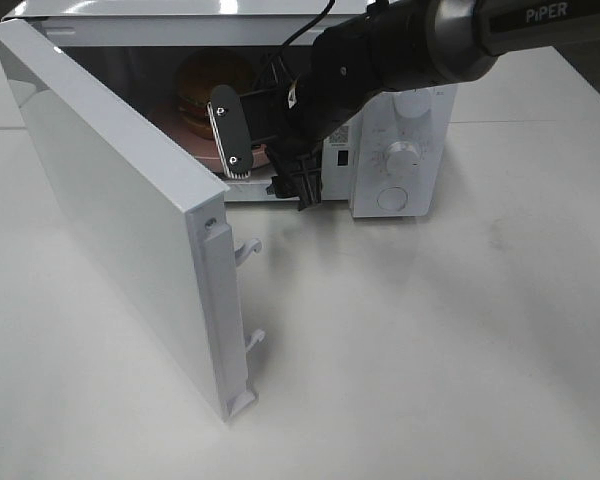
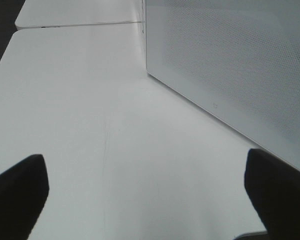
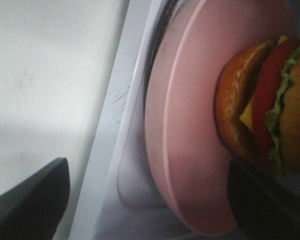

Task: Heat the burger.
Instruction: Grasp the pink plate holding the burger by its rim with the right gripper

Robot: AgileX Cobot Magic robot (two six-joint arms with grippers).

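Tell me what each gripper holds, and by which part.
Nothing is held. The right gripper stands open at the pink dish carrying the burger in the microwave; the left gripper is open over the table.

The burger (image 1: 200,95) (image 3: 262,105) is small and round, with a glossy, domed orange-brown bun. Between the bun halves show a yellow cheese edge, a red tomato slice and frilled green lettuce. It looks whole, its layers stacked evenly. It stands upright inside the microwave (image 1: 400,130), whose door is swung wide open. Its bottom bun rests flat on the pink dish (image 3: 190,125) on the microwave's floor. It is narrower than the dish, leaving a broad bare margin.
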